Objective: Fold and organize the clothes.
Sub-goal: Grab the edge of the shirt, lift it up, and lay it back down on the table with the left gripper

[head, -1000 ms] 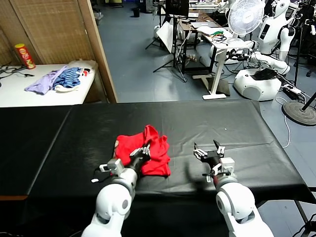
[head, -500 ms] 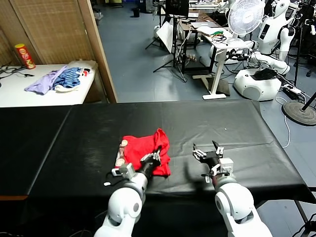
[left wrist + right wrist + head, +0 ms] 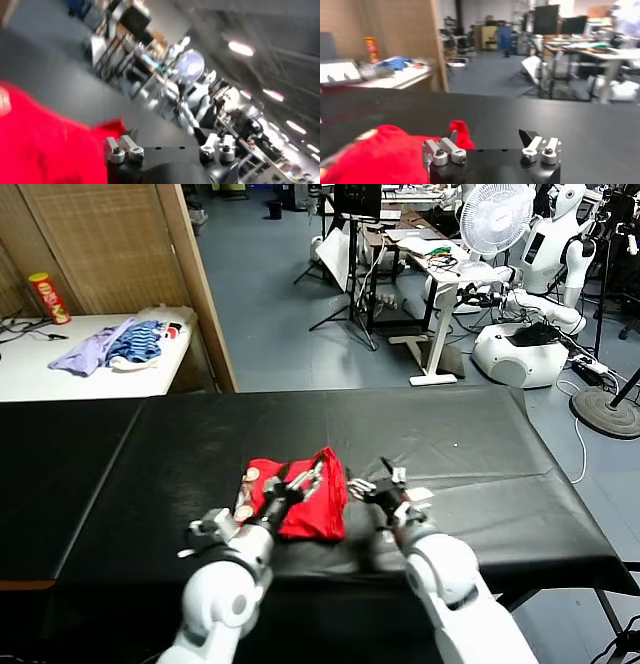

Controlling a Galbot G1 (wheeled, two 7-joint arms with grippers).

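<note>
Head cam sits high, looks forward and down over the black table (image 3: pixel 450 444) into the lab behind. Left wrist cam is low, tilted, close behind its own fingers (image 3: pixel 120 149), probably aimed toward the fan side. Right wrist cam is low and level, facing across the table. All three share the red T-shirt (image 3: pixel 305 499) (image 3: pixel 45 150) (image 3: pixel 385 157).

Bright, even overhead light; head view sharp, both wrist views motion-blurred.
</note>
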